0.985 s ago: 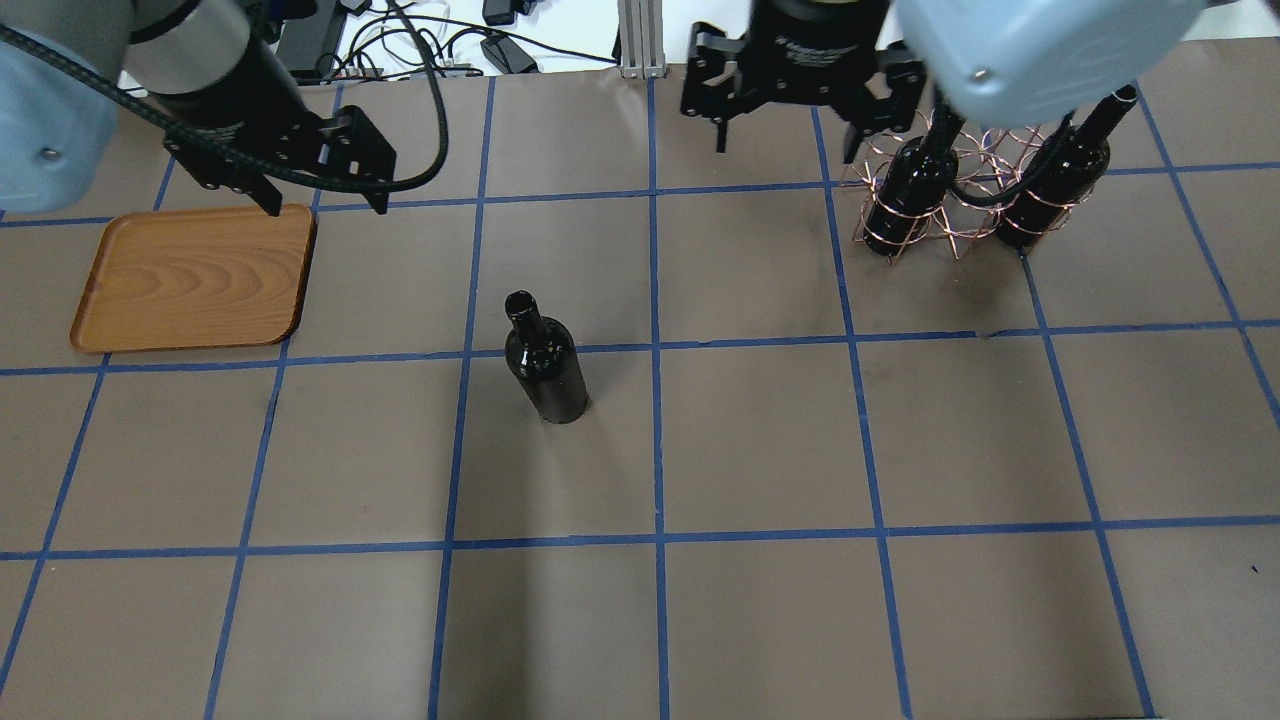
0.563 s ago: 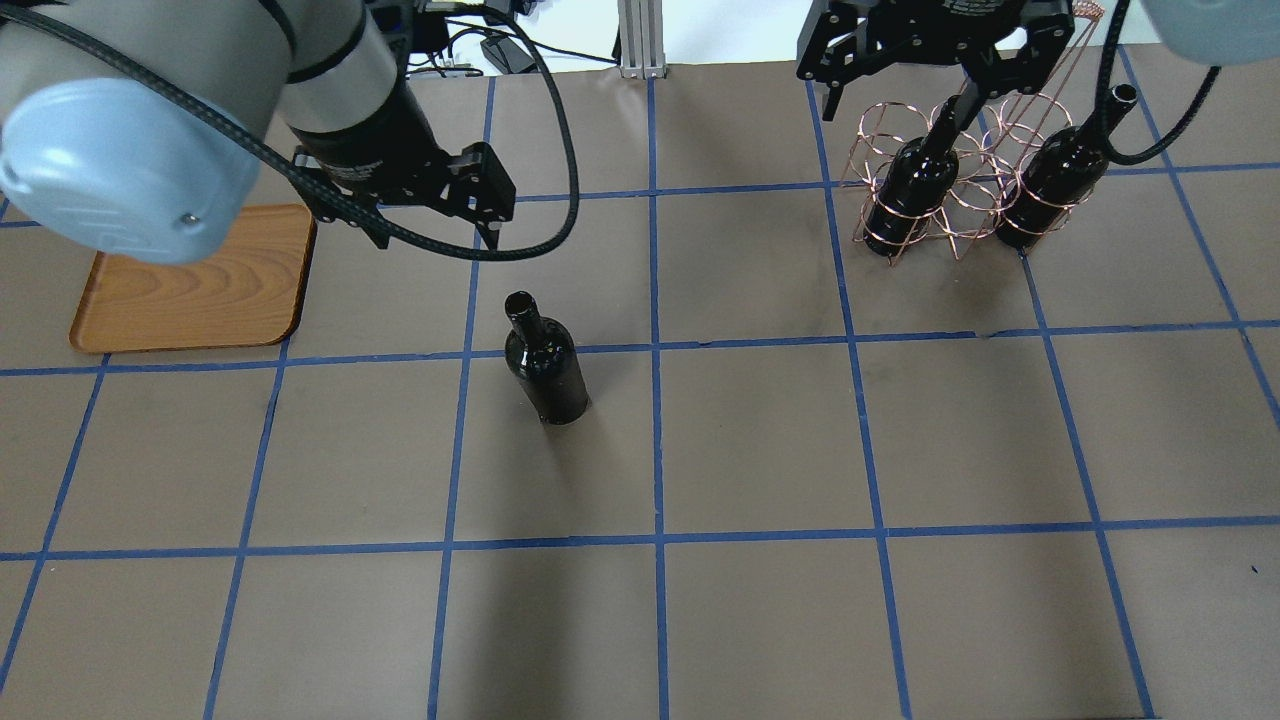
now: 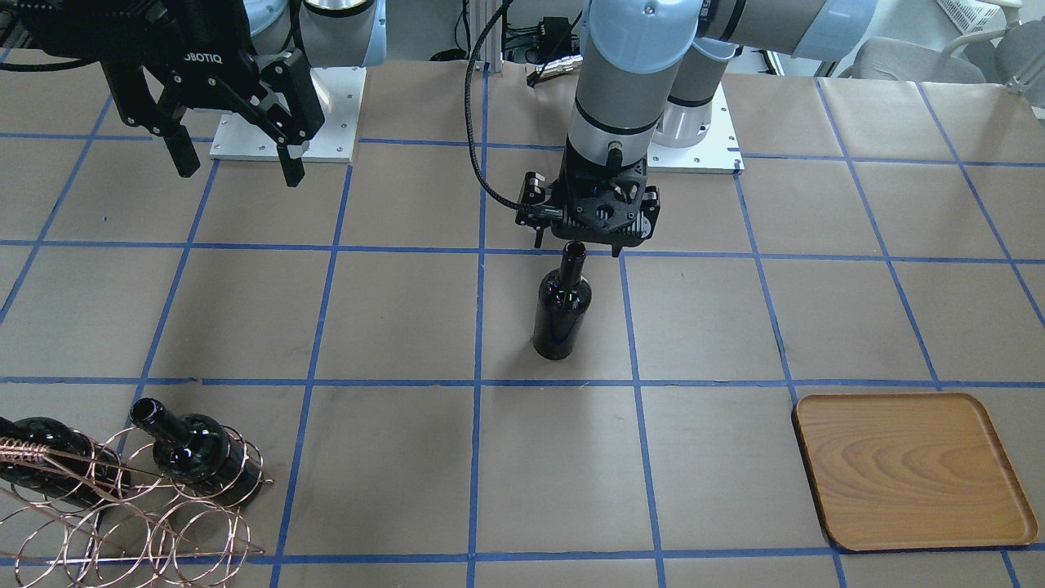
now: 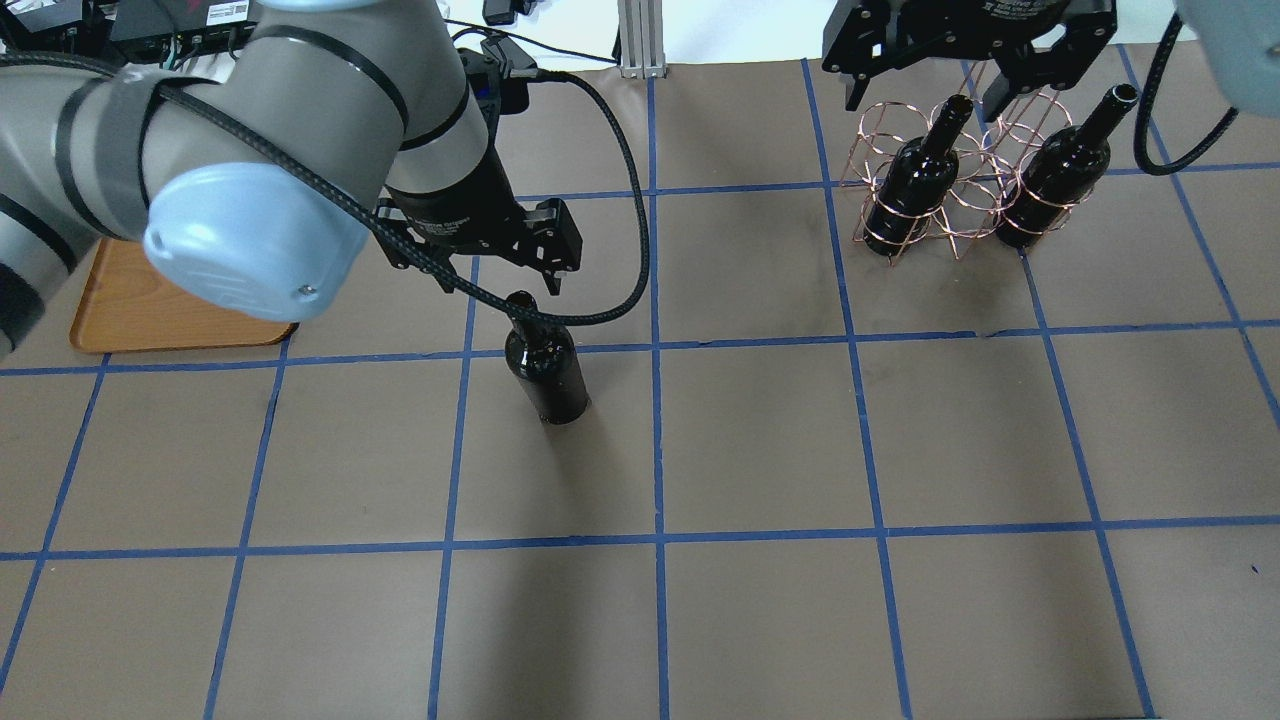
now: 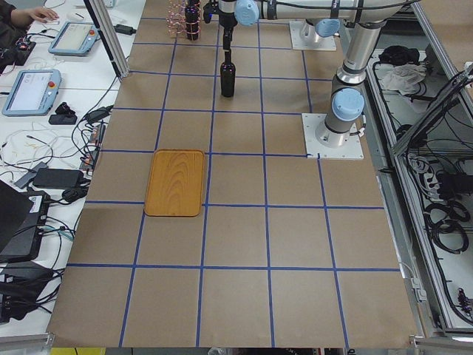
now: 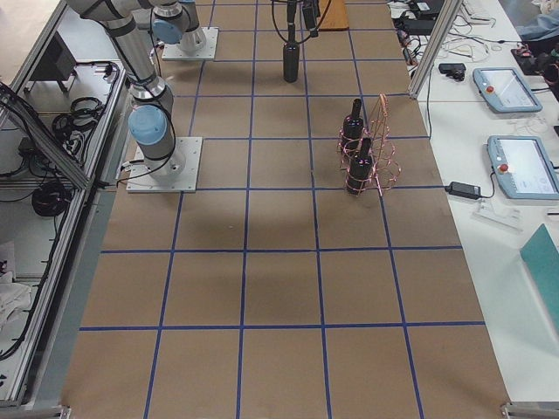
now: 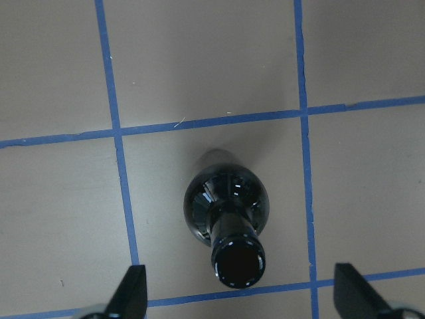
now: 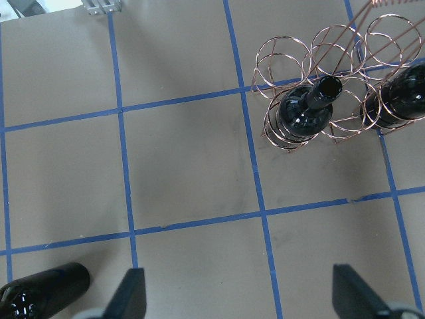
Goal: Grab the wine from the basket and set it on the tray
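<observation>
One wine bottle (image 4: 548,365) stands upright on the table near the middle, also in the front view (image 3: 562,310) and the left wrist view (image 7: 229,209). My left gripper (image 4: 500,285) hangs open just above its mouth, jaws either side, not touching; it shows too in the front view (image 3: 581,245). Two more bottles (image 4: 905,185) (image 4: 1055,170) sit in the copper wire basket (image 4: 950,215) at the far right. My right gripper (image 4: 925,95) is open and empty, high beside the basket (image 8: 332,86). The wooden tray (image 3: 910,469) lies empty at the left, partly hidden by my left arm in the overhead view (image 4: 130,315).
The table is brown paper with a blue tape grid. Cables and a metal post (image 4: 640,35) lie beyond the far edge. Each arm's white base plate (image 3: 282,135) sits on the robot's side. Operator tablets (image 6: 502,87) rest on side benches.
My left gripper has swung right from above the tray to over the standing bottle's mouth. My right gripper has moved right, high on my side of the basket. The bottles have not moved.
</observation>
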`<state>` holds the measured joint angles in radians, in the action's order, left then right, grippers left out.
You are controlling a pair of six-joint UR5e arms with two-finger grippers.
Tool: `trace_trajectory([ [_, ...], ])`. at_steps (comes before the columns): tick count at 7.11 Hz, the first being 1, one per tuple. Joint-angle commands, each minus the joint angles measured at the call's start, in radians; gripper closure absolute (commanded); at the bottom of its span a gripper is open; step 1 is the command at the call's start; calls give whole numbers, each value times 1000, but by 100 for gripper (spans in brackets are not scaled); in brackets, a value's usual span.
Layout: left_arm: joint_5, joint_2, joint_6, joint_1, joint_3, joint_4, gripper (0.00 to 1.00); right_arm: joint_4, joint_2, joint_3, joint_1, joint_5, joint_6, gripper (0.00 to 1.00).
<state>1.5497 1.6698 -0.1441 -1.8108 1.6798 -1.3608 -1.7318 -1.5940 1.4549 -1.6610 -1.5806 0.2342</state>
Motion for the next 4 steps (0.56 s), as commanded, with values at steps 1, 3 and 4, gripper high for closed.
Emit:
trace_trajectory([
  [1,3,24,1,-1,9,3,6,-12,-7,41,1,1,-3,0],
  [3,1,33,6,1,14,2,20,58,-24,32,6,14,-103,0],
  [4,3,36,8,1,14,3,21,110,-36,13,6,11,-105,0],
])
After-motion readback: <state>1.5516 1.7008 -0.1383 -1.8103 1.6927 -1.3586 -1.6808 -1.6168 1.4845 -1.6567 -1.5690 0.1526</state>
